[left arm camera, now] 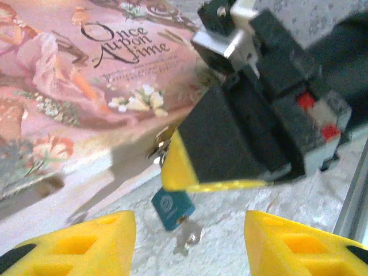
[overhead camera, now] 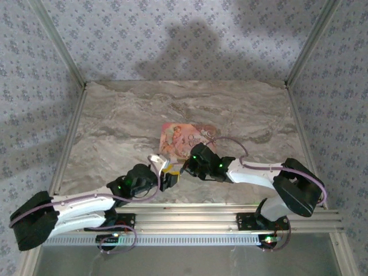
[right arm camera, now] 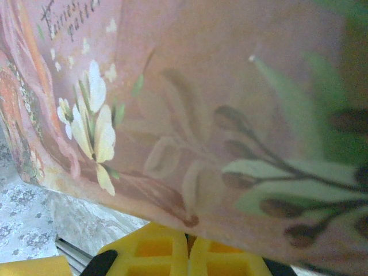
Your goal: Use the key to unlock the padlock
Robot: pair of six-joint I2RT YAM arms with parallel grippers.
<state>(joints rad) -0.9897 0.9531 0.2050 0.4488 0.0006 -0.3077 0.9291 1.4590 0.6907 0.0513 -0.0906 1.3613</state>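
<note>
padlock (left arm camera: 172,210), tiny and blue, hanging tilted just under the tip of the right jaws and midway between the two spread fingertips (left arm camera: 115,230) of the left jaws. small pale metal piece (left arm camera: 187,241) directly below it, key or shackle, too blurred to tell which.

right jaws: closed tight, yellow pads (right arm camera: 155,250) pressed together in the right wrist view, one black-and-yellow finger (left arm camera: 213,155) slanting down onto the padlock in the left wrist view. top edge of the padlock touching that finger; impossible to tell whether pinched directly or held by something thin attached to it. likely reason for the hold: keeping the lock apparently raised off the counter (left arm camera: 241,230) and steady, within reach of the other arm.

left jaws: wide open, gripping nothing, one fingertip on each side of the padlock, neither touching it. probable purpose: room to close on the lock body or on the pale piece beneath.

pink illustrated case (overhead camera: 187,140), titled "once upon a time", lying flat on the counter just beyond both sets of jaws, very close to the right ones; part of the task, with the padlock at its front clasp.

judged stage: lock presented, not yet opened; next move in need of fine alignment, given so small and loosely hung a lock.
</note>
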